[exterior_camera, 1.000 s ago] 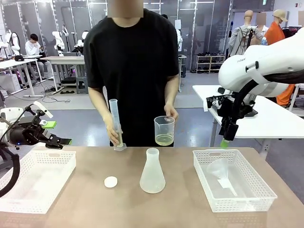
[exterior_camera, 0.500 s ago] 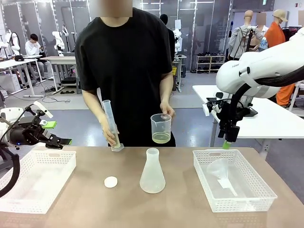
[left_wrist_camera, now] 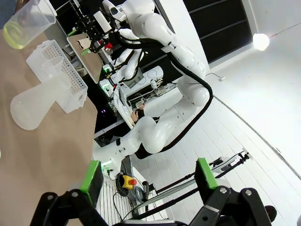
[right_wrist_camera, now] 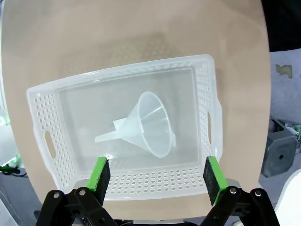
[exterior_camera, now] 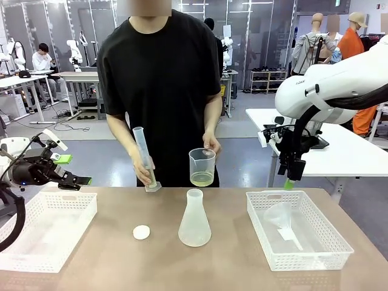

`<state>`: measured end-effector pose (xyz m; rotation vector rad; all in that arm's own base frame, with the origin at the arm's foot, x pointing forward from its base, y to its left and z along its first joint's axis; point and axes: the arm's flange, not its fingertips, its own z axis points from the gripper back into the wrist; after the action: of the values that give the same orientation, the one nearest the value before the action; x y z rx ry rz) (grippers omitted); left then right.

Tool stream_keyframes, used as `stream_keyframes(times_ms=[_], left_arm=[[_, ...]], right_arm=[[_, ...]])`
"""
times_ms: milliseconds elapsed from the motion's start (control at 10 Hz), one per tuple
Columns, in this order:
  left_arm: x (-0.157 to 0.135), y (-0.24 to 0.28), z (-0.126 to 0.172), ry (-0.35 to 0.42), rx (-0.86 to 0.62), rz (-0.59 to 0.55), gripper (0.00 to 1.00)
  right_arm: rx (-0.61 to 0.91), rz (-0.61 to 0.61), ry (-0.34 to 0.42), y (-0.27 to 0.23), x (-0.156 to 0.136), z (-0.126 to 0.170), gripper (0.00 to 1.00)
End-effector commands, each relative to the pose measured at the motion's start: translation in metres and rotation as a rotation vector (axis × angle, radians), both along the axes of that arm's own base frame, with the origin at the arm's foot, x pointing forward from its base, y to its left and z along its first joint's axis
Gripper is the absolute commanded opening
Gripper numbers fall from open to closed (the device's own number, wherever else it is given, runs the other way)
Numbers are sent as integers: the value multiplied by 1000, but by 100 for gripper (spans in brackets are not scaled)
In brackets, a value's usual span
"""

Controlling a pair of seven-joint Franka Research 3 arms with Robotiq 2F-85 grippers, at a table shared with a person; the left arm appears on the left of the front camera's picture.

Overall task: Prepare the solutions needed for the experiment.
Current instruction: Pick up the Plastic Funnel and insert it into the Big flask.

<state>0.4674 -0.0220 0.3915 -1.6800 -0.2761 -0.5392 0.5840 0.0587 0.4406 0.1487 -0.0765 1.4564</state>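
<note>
The measuring step appears to be in hand. The solutions (exterior_camera: pixel 202 179), a shallow pale yellow layer, sit in a clear beaker (exterior_camera: pixel 202 165) held above the far edge of the surface (exterior_camera: pixel 242 260) by 1 of the person's hands (exterior_camera: pixel 211 143). The other hand (exterior_camera: pixel 142 170) steadies a tilted graduated cylinder (exterior_camera: pixel 144 151) whose foot is at the surface edge. A pour from beaker to cylinder is judged to be imminent.

An empty frosted conical flask (exterior_camera: pixel 194 219) stands at mid-surface, with a white cap (exterior_camera: pixel 141 232) just beside it.

The left gripper (exterior_camera: pixel 76 170) is held open above the left basket (exterior_camera: pixel 60 195), gripping nothing. The right gripper (right_wrist_camera: pixel 156 173) is likewise open and empty, poised over the right basket (right_wrist_camera: pixel 42 117), in which a clear funnel (right_wrist_camera: pixel 153 125) lies on its side.

The next move is judged to call for the funnel to be grasped and seated in the flask neck. A straight descent and a careful grip on the thin cone would be needed.

No label or brand can be read on any vessel. Small print on the right arm (exterior_camera: pixel 339 79) is too small to be made out.
</note>
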Motion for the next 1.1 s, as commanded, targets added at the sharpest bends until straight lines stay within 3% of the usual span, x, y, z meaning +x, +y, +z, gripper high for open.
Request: stream_keyframes(times_ms=[0,400,1000], left_arm=[[0,0,1,-2,-4,1,100],[0,0,1,-2,-4,1,100],[0,0,1,-2,-4,1,100]], right_arm=[[-63,71,65,5,14,-5,100],[-95,117,176,10,27,-36,100],[-82,196,271,10,41,-71,100]])
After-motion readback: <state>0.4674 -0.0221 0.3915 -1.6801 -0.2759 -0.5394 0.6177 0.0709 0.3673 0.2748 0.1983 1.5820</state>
